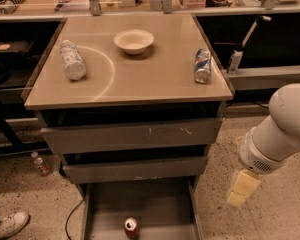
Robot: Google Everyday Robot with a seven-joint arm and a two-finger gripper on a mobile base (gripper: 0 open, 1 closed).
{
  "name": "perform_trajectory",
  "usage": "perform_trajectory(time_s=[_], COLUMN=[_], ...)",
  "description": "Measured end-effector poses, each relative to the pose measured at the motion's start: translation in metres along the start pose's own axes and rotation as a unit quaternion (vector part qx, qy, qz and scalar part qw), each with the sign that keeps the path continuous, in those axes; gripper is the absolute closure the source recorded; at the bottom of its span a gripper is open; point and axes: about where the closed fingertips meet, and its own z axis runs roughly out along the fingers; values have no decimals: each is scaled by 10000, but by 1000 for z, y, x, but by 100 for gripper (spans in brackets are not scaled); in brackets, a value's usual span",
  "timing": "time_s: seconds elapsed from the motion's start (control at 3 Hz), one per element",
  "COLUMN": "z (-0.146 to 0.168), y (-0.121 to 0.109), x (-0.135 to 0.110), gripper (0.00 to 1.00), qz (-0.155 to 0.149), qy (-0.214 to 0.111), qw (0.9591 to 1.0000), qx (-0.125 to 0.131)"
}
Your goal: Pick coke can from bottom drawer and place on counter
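Observation:
The coke can [131,227], red-orange with a silver top, stands upright on the floor of the open bottom drawer [140,201], near its front middle. The tan counter [155,79] with a faint white curved line tops the cabinet above. My gripper [242,188] hangs from the white arm to the right of the cabinet, outside the drawer. It is level with the drawer's right wall and up and to the right of the can. It holds nothing that I can see.
On the counter lie a clear plastic bottle [72,60] at the left, a white bowl [134,40] at the back middle and a blue-and-silver can [202,65] at the right. Two closed grey drawers [132,136] sit above the open one. A small bottle [40,163] and a shoe [7,225] are on the floor at the left.

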Motion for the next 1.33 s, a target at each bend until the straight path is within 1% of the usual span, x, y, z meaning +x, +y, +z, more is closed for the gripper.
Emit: perform_trajectory(time_s=[0.33,0.67,1.0,1.33], z=[43,119,177,189], y=[13,29,39,43], x=[0,-11,-27,-25], gripper=[0,0,0,0], qz=[73,41,66,114], qy=[-501,-1327,-1789,-1813], qw=[9978,9864,9751,9730], qx=[-421,-971,-1307,-1425])
